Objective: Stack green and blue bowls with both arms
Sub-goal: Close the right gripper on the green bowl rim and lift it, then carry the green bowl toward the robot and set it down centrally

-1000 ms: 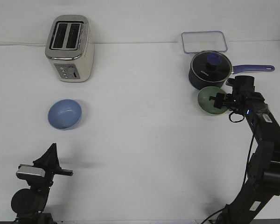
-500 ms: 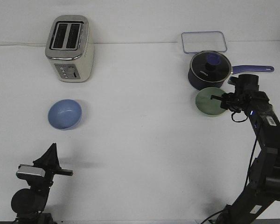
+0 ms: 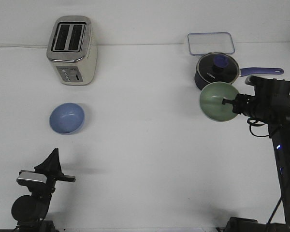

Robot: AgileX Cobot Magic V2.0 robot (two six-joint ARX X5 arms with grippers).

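White tabletop (image 3: 145, 159) fills the view, bounded by a white wall at the far edge. Nearest, the left gripper (image 3: 52, 166) rests low at the left; its jaws are closed on nothing. Farther in, the blue bowl (image 3: 67, 118) sits on the table, apart from that gripper. The right gripper (image 3: 230, 102) is clamped on the rim of the green bowl (image 3: 217, 101), which is tilted toward the camera in front of the saucepan (image 3: 216, 70). The toaster (image 3: 71, 49) and a clear lid (image 3: 210, 42) stand farthest.

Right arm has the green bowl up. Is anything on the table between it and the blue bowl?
Nothing visible. The green bowl is in the right gripper, and bare table lies between it and the blue bowl. The toaster stands farther back, off that line.
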